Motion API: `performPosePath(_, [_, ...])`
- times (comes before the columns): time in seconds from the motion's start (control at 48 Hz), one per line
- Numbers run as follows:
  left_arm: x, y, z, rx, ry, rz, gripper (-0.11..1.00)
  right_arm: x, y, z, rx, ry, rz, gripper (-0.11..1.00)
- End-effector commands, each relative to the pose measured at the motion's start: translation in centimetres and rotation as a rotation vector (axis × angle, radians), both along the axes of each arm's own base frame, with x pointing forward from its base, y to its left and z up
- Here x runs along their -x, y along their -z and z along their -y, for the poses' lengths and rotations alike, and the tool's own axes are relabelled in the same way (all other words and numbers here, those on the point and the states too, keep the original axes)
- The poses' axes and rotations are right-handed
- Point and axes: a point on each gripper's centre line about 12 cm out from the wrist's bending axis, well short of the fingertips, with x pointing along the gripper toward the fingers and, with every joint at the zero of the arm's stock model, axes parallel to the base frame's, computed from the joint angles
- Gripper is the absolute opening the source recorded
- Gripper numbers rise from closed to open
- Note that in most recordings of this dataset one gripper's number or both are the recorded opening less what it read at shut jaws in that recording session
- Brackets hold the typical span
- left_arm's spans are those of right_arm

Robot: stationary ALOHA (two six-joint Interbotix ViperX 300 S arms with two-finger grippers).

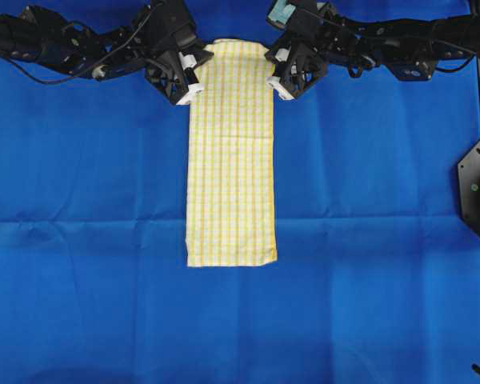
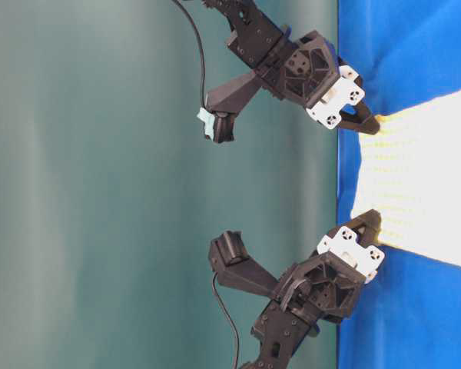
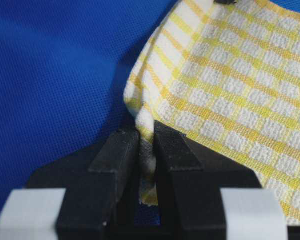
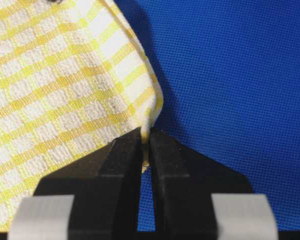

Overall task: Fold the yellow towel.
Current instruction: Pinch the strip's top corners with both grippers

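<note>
The yellow towel (image 1: pixel 231 156) lies as a long narrow strip, white with yellow checks, running from the far edge toward the middle of the blue cloth. At its far left edge my left gripper (image 1: pixel 191 88) is shut on a pinched fold of the towel (image 3: pixel 230 75); the left wrist view shows the cloth squeezed between the black jaws (image 3: pixel 146 137). My right gripper (image 1: pixel 275 84) is shut on the towel's far right edge (image 4: pixel 55 80), the hem caught at the jaw tips (image 4: pixel 145 135). From table level, both grippers (image 2: pixel 366 123) (image 2: pixel 369 223) hold the towel (image 2: pixel 422 184) at the table's edge.
A blue tablecloth (image 1: pixel 368 280) covers the whole table. A black fixture (image 1: pixel 476 188) stands at the right edge. Both black arms (image 1: pixel 72 44) (image 1: pixel 400 36) reach in along the far side.
</note>
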Motion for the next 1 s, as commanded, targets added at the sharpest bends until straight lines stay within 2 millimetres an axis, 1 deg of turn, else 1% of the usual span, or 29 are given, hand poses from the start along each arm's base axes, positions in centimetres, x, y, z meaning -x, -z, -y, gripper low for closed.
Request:
performPosePath(0.0, [-0.4,-1.0,0.0,-0.026,0.011,0.026,0.05,-0.6,-1.1,0.1,0.018,-0.002,0.038,0.02])
performPosePath(0.208, [-0.4,-1.4,0.1,-0.031,0.016,0.030,0.05,-0.7,-1.6,0.3,0.023,0.004,0.054,0.02])
performPosePath(0.271, [-0.4,-1.9,0.2,-0.037,0.019,0.036,0.05,-0.7,-2.1,0.4,0.029,0.006,0.065,0.02])
performPosePath(0.416, [-0.4,-3.8,0.0,-0.081,0.035,0.052,0.05,-0.6,-3.7,0.4,0.047,0.009,0.094,0.02])
performPosePath(0.541, [-0.4,-4.8,-0.2,-0.103,0.038,0.068,0.05,-0.3,-4.9,0.4,0.061,0.011,0.114,0.02])
performPosePath(0.666, [-0.4,-5.2,-0.2,-0.103,0.035,0.077,0.05,-0.3,-5.1,0.4,0.060,0.011,0.112,0.02])
performPosePath(0.833, [0.1,-5.3,0.4,-0.081,0.032,0.077,0.05,0.0,-5.1,0.1,0.057,0.008,0.107,0.02])
performPosePath(0.874, [0.2,-5.5,0.9,-0.079,0.039,0.076,0.05,0.1,-5.1,-0.1,0.056,0.007,0.106,0.02])
performPosePath(0.979, [0.6,-6.2,2.3,-0.078,0.064,0.082,0.05,0.4,-5.4,-1.2,0.056,-0.015,0.109,0.02])
